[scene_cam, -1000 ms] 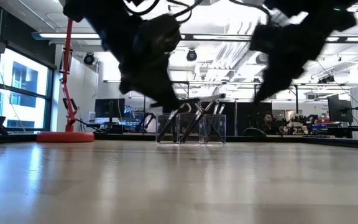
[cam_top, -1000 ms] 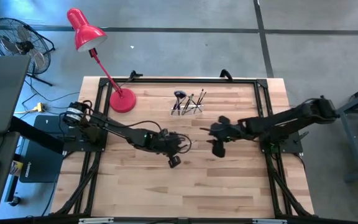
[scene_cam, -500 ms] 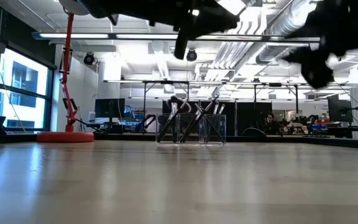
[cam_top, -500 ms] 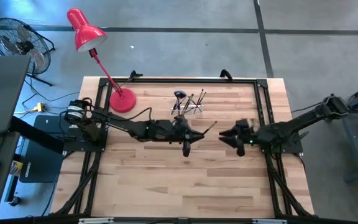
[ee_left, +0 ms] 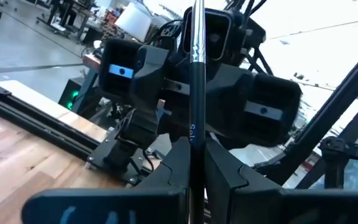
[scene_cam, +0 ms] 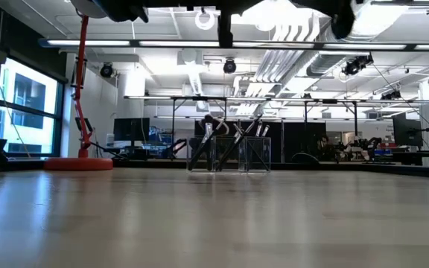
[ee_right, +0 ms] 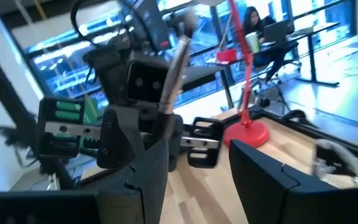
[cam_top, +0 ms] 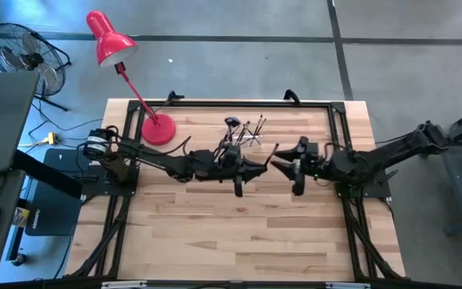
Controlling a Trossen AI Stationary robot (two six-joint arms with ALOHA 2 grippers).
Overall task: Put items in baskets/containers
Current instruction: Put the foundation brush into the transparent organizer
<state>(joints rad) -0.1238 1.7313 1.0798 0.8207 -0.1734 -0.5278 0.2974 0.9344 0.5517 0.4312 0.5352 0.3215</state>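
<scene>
My left gripper [cam_top: 255, 168] hovers over the table's middle, pointing level toward the right edge, shut on a thin dark makeup brush [ee_left: 195, 93] with a silvery ferrule [ee_left: 196, 31]. My right gripper [cam_top: 284, 165] faces it from the right at the same height. It stands open [ee_right: 197, 168], with nothing between its fingers, and its own wrist view shows the brush [ee_right: 174, 68] ahead of it. The clear holder [cam_top: 243, 135] stands on the wood toward the far edge, with several brushes leaning in it [scene_cam: 229, 149]. My left gripper pinches the brush's dark handle [ee_left: 192, 140] between its two fingers. The fingers come level from the table's left side. The brush sticks out past the fingertips, ferrule end leading, toward my right gripper. It is lifted clear of the table.
A red desk lamp stands on its round base [cam_top: 158, 130] at the far left [scene_cam: 78, 164], its head [cam_top: 107, 36] beyond the table. Black frame rails run along the left, right and far edges. Bare wood [cam_top: 231, 233] fills the near half.
My left gripper has risen, tipped from pointing down to level and gone toward the right edge, carrying the brush clear of the table. My right gripper has also risen and tipped up to level. It drew back toward the right edge, then came back toward the left gripper.
</scene>
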